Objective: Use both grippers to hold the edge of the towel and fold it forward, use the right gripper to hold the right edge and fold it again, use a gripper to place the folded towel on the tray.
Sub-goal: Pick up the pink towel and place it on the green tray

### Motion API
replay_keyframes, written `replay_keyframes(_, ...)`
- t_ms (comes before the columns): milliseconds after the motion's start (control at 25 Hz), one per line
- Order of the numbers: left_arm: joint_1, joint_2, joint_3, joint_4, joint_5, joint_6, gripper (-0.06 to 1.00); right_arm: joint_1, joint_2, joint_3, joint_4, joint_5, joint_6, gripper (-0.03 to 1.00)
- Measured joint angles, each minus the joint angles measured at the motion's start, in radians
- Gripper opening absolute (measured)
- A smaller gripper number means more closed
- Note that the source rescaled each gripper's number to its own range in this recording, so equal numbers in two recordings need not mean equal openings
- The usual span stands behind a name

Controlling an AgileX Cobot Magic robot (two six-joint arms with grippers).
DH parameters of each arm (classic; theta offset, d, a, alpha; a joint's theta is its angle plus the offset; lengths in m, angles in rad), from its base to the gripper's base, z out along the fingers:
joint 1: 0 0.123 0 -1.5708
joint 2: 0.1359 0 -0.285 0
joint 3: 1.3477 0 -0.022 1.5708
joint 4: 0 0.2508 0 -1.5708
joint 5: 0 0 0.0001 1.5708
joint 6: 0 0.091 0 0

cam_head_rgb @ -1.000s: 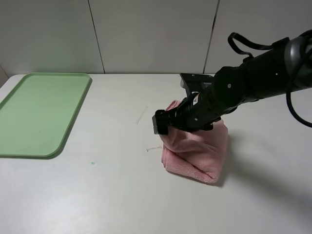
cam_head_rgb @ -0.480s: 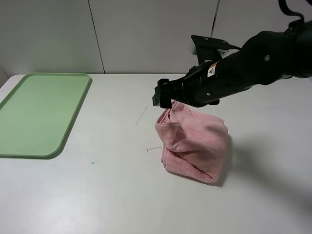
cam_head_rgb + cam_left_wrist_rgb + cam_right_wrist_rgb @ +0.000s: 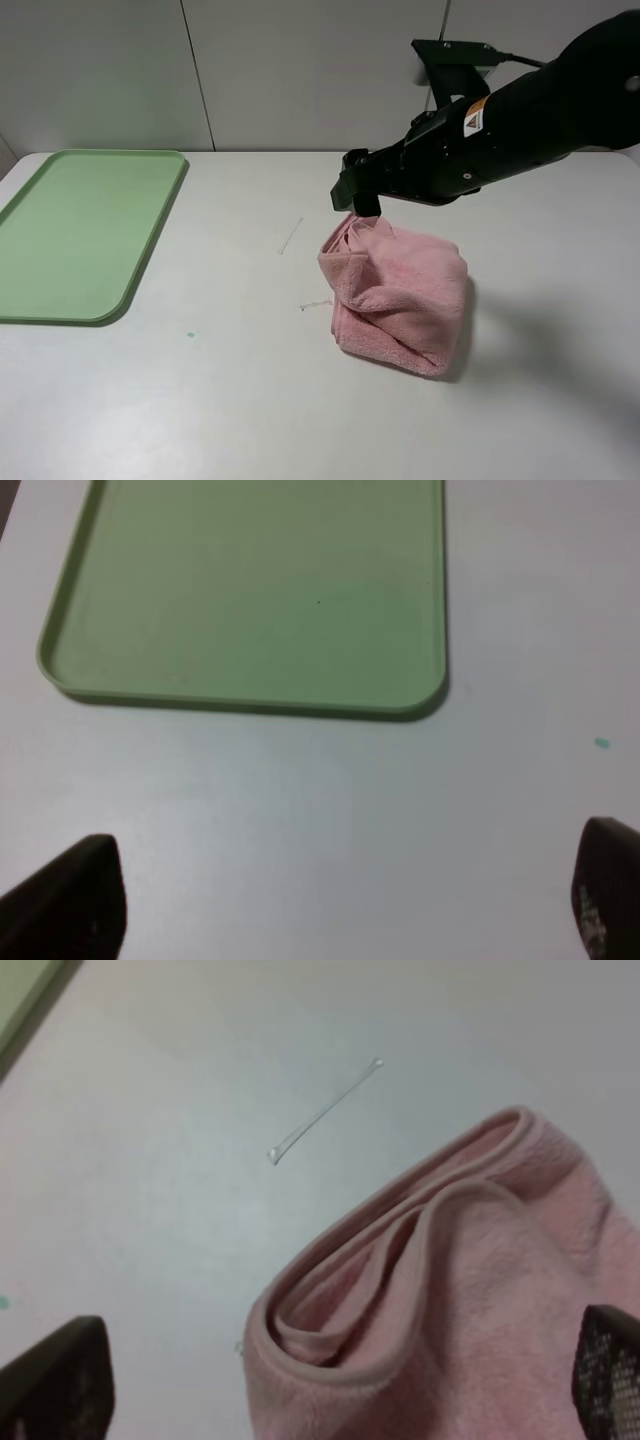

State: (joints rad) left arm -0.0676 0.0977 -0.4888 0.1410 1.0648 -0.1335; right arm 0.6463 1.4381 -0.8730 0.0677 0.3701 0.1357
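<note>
A: What is seen at the far left?

B: A flat rectangular light green plastic tray [image 3: 70,235] with rounded corners and a low rim is laid on the white table [image 3: 200,400]. The left gripper [image 3: 335,895] is hung above bare table just beside the tray's near rim. Its black fingers are spread wide and nothing is held between them.

A: And towards the middle?

B: A tiny teal speck [image 3: 190,334] is seen on the table. Further right, a thin clear plastic strip [image 3: 291,236] is laid flat.

A: Where is the towel found?

B: The fluffy pink terry towel [image 3: 400,295] is set on the table right of the middle, well apart from the tray. It is bunched into a loose, thick bundle rather than folded flat. At its far left end several layers are stacked, and the thin stitched pink hem [image 3: 400,1215] is seen curling in loops round an open pocket.

A: And the other claw?

B: The right gripper [image 3: 356,196] is rising well above that layered end. Its fingers are opened wide, and nothing is gripped.
</note>
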Motion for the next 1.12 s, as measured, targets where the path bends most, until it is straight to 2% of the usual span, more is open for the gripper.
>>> replay_keyframes(440,0.000,0.000,0.000,0.000,0.000,0.000,0.88,0.000,-0.147,0.000,-0.078,0.178,-0.044,1.00)
replay_keyframes(760,0.000,0.000,0.000,0.000,0.000,0.000,0.88,-0.003,-0.290,0.000,-0.107,0.263,-0.112,1.00)
replay_keyframes(920,0.000,0.000,0.000,0.000,0.000,0.000,0.88,-0.065,-0.395,0.017,-0.111,0.281,-0.126,1.00)
replay_keyframes(1120,0.000,0.000,0.000,0.000,0.000,0.000,0.88,-0.193,-0.549,0.134,-0.105,0.283,-0.136,1.00)
